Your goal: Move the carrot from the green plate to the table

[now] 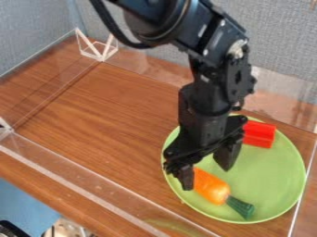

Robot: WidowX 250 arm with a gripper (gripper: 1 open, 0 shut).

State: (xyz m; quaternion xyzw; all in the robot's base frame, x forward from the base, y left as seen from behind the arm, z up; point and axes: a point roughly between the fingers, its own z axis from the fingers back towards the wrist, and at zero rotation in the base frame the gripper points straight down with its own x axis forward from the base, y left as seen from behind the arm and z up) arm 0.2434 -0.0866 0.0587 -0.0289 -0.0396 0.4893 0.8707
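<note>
The small orange carrot (214, 191) with its dark green stub lies on the near part of the round light-green plate (280, 168), at the lower right of the brown wooden table (99, 106). My black gripper (206, 165) points straight down over the plate, open, its fingers straddling the spot just above the carrot's thick end. Nothing is held between the fingers.
A red rectangular block (258, 135) sits on the far side of the plate, just behind the gripper. Clear acrylic walls (74, 180) run along the table's edges. A small white wire stand (95, 44) is at the far left corner.
</note>
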